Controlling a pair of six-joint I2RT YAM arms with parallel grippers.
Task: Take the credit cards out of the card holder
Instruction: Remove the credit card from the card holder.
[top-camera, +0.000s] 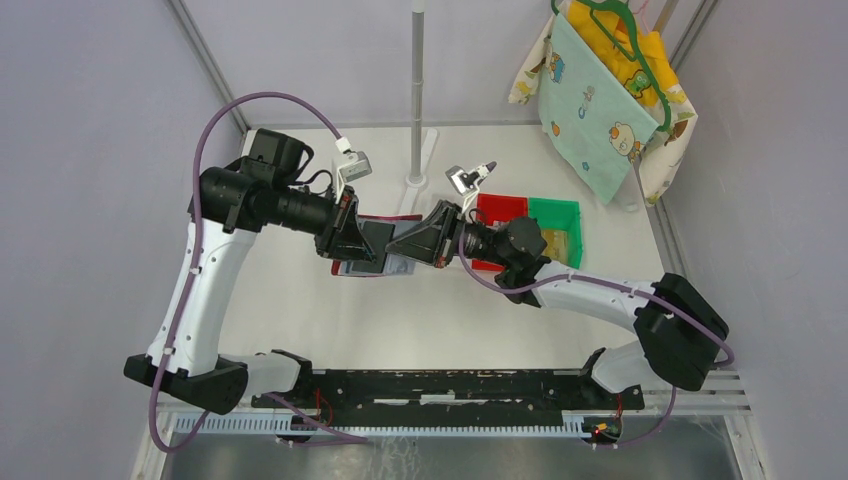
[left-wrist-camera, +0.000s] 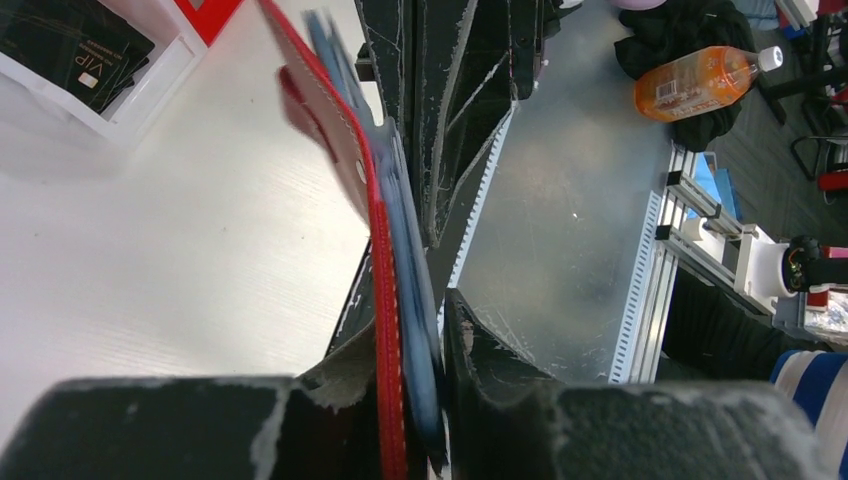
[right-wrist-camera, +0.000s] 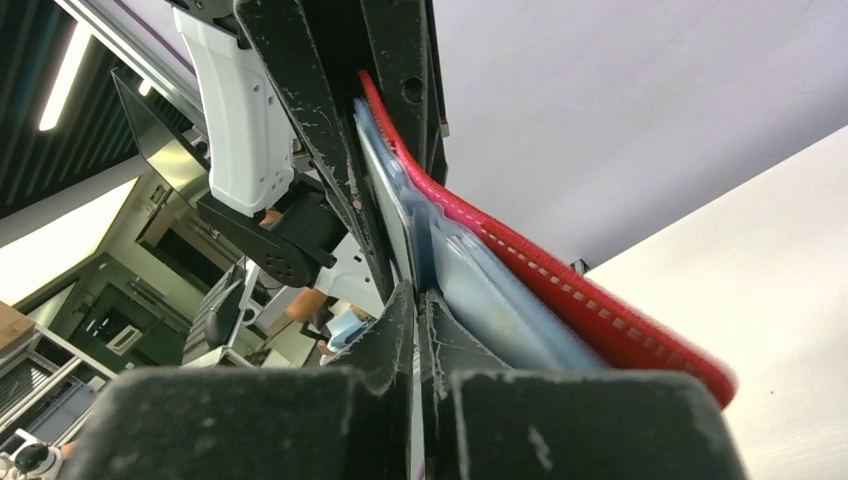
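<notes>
Red card holder sits clamped in my left gripper. Just beyond it, my right gripper pinches shut on what looks like the edge of the black credit card inside. I should pull straight along the pocket, left grip firm, no twisting.

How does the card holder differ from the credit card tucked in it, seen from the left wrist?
The card holder is red with a stitched edge; the credit card is plain black. The card holder is the outer layer; the credit card lies against its inner face. Both are thin, seen edge-on, and clamped together in the left tool.
</notes>
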